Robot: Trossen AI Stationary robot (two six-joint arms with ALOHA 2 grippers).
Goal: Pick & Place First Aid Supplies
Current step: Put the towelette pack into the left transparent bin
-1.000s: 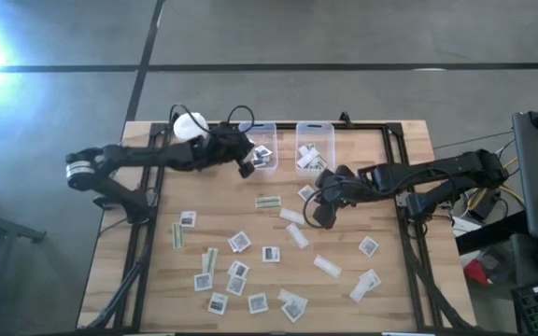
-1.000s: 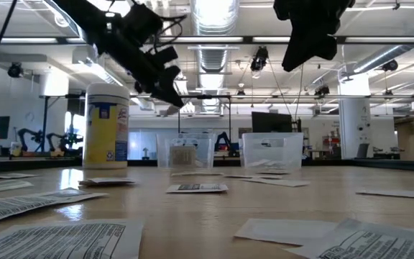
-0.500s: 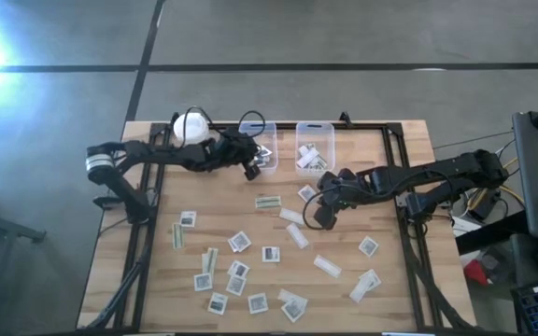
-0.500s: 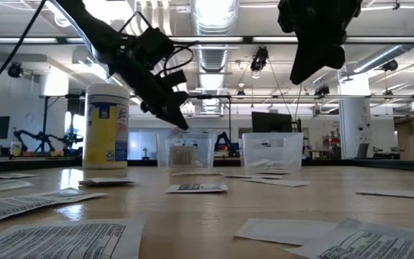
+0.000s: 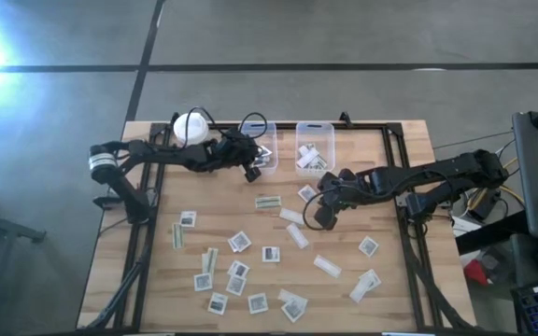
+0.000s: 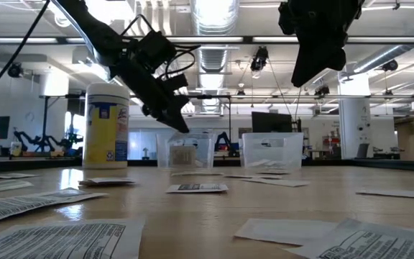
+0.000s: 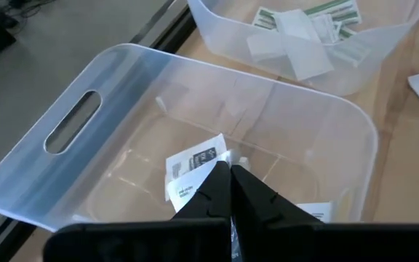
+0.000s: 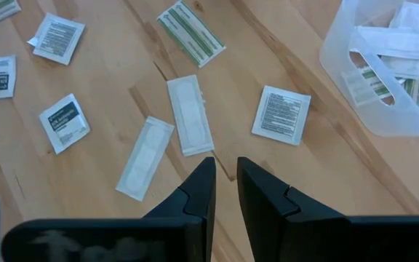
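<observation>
Many small flat white packets (image 5: 239, 241), square ones and narrow strips, lie scattered on the wooden table (image 5: 390, 187). My left gripper (image 7: 230, 169) is shut and hangs over the left clear bin (image 7: 86, 124), also seen as my left gripper (image 5: 250, 168) from above. A square packet with a dark patch (image 7: 195, 166) shows at its tips. My right gripper (image 8: 226, 175) hovers above the table near the right clear bin (image 8: 384, 73), its fingers a narrow gap apart with nothing between them. Below it lie a white strip (image 8: 189, 115) and a square packet (image 8: 281, 113). My left gripper pinches the square packet by its edge (image 7: 222, 156) at the free ends of its two fingers. The fingers slant down from the table's left side. The packet sticks out ahead of the tips, clear of the bin's floor; the tips themselves hide the exact spot.
Both bins hold packets: the left bin (image 5: 260, 145) square ones, the right bin (image 5: 313, 149) strips. A yellow container with a white lid (image 5: 191, 126) stands at the far left by the left arm. A black frame (image 5: 402, 168) runs along the table's sides.
My left gripper has come down toward the left bin and stays shut. My right gripper has hardly moved.
</observation>
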